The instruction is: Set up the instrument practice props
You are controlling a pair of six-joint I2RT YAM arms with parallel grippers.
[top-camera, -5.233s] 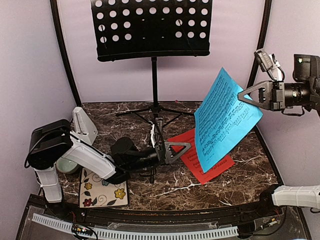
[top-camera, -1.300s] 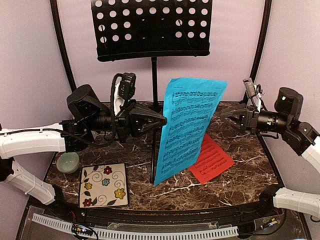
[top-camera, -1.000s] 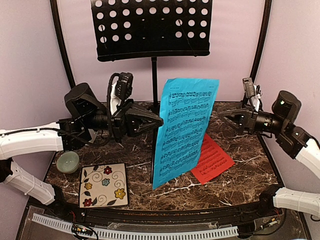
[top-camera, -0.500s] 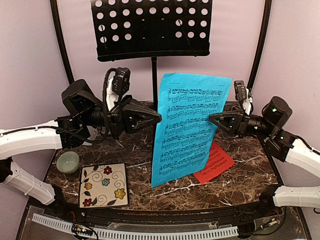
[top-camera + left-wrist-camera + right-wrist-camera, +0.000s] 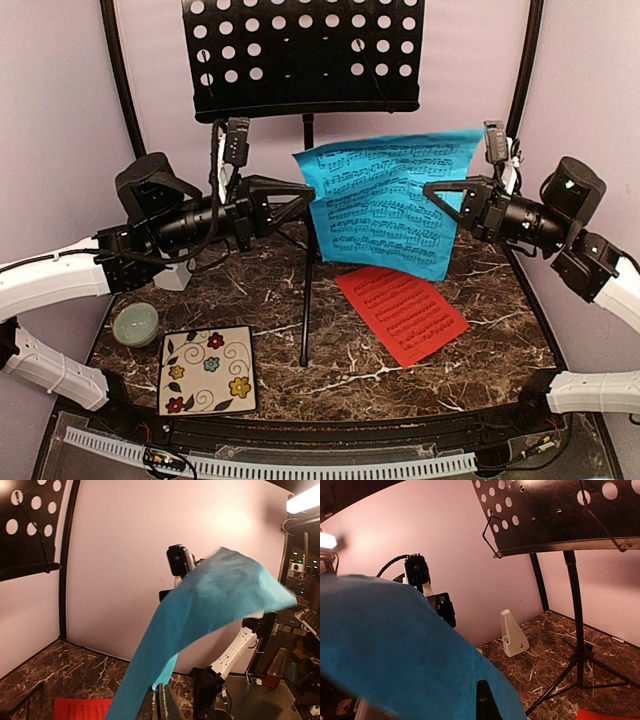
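your left pincer (image 5: 303,190), centre left, is clamped on the left edge of the thin blue sheet (image 5: 385,205), which hangs curved mid-frame below the perforated black stand (image 5: 303,55). your right pincer (image 5: 432,187) pinches its right edge. the red sheet (image 5: 402,312) lies flat on the marbled desk (image 5: 480,330).

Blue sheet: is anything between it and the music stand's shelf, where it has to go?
Nothing visible. The blue sheet, pinched by the left gripper and the right gripper, hangs lower than the music stand shelf, with open air between. Only the stand's own post runs by its left edge.
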